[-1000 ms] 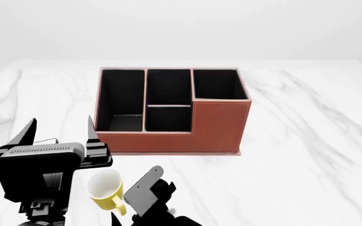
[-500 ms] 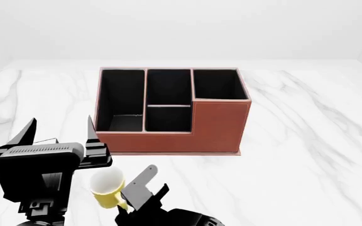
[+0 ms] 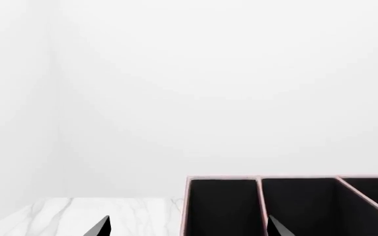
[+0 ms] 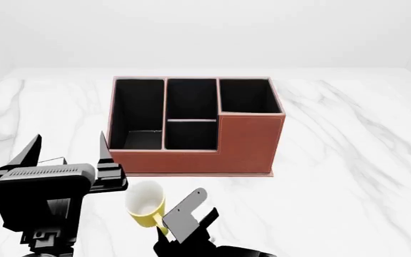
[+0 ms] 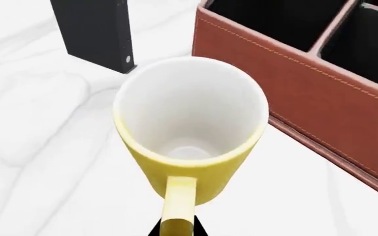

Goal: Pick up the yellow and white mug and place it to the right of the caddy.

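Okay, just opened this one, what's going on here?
The right gripper holds the yellow and white mug by its handle, tilted, in front of the caddy near its left end. The mug is not yet to the right of the caddy. The left gripper sits open and empty nearby, holding nothing. A black finger of the left gripper stands close to the mug.

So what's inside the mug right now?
Nothing shows in the mug: the right wrist view looks straight down its white wall to a bare bottom. The right gripper grips its handle; the ground under the mug is hidden.
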Tool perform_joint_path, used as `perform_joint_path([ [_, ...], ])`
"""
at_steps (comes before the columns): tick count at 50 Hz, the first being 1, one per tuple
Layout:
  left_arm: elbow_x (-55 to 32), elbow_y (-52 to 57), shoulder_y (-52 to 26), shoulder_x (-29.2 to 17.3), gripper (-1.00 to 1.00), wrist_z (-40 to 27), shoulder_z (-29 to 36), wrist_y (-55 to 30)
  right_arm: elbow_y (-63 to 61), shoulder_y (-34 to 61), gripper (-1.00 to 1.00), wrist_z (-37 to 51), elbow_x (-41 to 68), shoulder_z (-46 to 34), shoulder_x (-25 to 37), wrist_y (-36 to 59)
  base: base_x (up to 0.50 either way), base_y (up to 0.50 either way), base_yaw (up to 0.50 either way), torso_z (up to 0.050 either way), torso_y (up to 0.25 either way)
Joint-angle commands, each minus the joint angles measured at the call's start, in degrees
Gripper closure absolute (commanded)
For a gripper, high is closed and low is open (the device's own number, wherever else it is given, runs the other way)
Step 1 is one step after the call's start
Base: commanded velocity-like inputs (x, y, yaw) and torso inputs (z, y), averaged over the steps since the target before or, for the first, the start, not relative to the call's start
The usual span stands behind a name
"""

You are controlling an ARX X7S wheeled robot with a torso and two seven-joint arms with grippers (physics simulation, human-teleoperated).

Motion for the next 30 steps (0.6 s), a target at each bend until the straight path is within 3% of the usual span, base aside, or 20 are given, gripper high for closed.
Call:
perform_joint_path([
  [1,-0.2,0.3,0.0,-0.2,-1.0,-0.4,0.1,-0.1,-9.3,-1.0,1.0,4.0,0.2,1.2,6.6,0.6,0.0,0.0,0.0,0.0,0.0],
  [30,-0.4,0.2,-0.8,-0.7,-1.0,-1.2,1.3,-0.8,-21.2,-4.7,1.0,8.7,7.0,9.0,22.9,-2.5,0.0,0.0,0.0,0.0,0.0],
])
